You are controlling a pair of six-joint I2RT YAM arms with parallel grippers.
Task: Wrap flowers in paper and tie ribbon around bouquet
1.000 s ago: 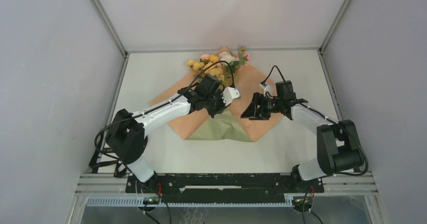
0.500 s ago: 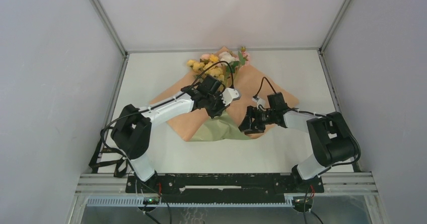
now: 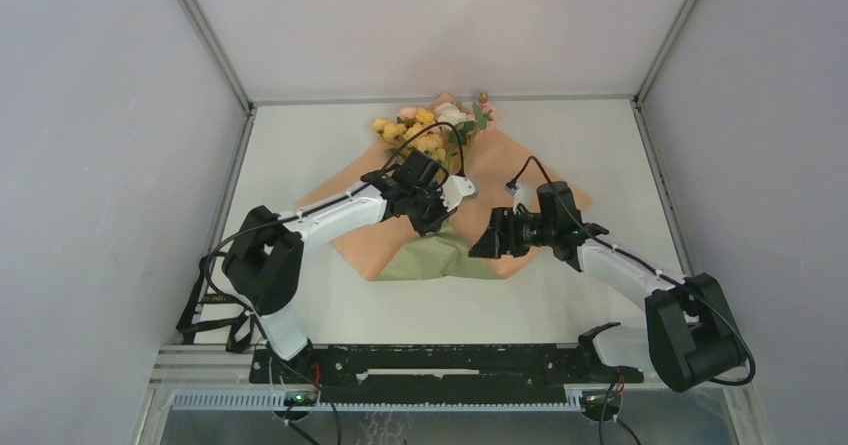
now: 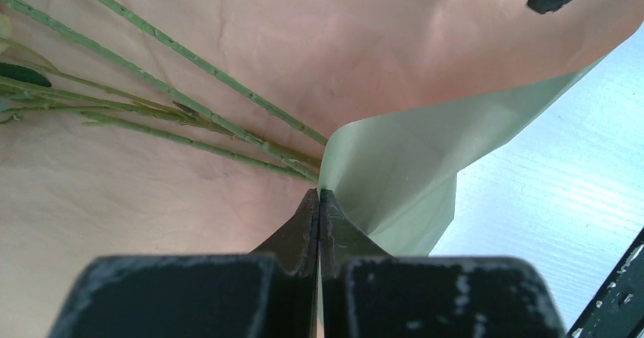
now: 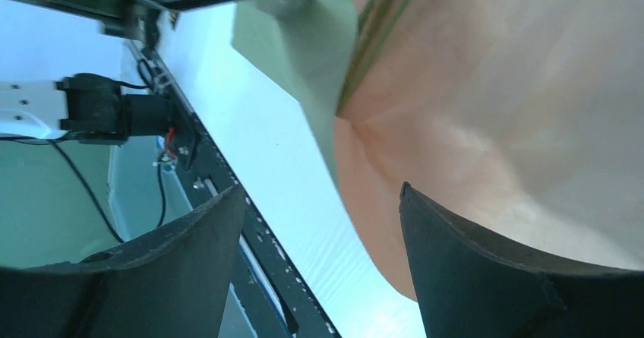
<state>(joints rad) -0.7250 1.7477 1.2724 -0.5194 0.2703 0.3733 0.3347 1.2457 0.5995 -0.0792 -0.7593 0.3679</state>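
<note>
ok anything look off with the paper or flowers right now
Nothing looks damaged or spilled. The near corner of the paper is folded over the stems, green side up, which fits the wrapping. The left pincer is shut at that fold; the right pincer is open beside it.

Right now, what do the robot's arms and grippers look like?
The left arm and right arm have white tubular links and chunky black joints, with black cables looping at the wrists. The left gripper and right gripper each have two black wedge-shaped fingers, flecked pale on the left.
</note>
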